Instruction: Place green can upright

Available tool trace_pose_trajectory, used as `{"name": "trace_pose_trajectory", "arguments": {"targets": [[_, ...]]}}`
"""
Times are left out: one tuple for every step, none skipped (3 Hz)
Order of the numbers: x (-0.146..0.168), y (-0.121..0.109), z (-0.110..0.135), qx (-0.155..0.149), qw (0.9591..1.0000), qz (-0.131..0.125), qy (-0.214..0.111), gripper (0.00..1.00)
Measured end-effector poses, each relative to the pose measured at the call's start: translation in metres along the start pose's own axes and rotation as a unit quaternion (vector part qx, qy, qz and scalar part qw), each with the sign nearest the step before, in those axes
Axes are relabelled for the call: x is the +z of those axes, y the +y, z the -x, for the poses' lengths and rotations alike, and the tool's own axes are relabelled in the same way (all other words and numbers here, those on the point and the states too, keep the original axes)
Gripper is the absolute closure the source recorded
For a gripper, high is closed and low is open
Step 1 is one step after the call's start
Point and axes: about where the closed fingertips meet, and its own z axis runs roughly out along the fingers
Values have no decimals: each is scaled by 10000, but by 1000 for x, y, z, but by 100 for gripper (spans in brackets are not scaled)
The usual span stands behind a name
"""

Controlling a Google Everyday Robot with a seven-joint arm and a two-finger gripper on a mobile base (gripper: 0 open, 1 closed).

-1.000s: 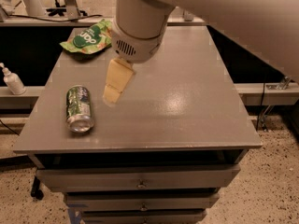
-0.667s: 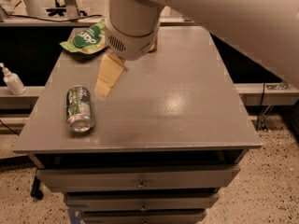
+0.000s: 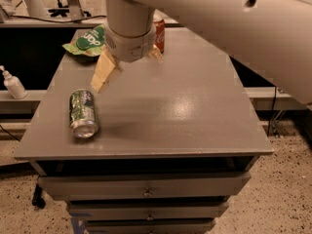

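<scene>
Has swung gripper [image 3: 127, 72] leftward over the rear-left worktop [image 3: 195, 106], fingers spread wide, holding nothing. Has left green can [image 3: 83, 113] sideways near the front-left corner. Approaching only; grasp outstanding.

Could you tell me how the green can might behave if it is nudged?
Lying on its side, the green can would probably roll if pushed across its length. Its shiny metal skin looks slippery and may dent under a hard squeeze. The gripper hovers behind it, open.
</scene>
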Motion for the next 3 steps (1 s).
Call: {"name": "trace_pose_trajectory", "arguments": {"targets": [[12, -2, -2, 836, 9961, 60, 290, 0], [17, 2, 7, 1451, 9887, 123, 350, 0], [15, 9, 28, 1800, 9833, 182, 189, 0]]}}
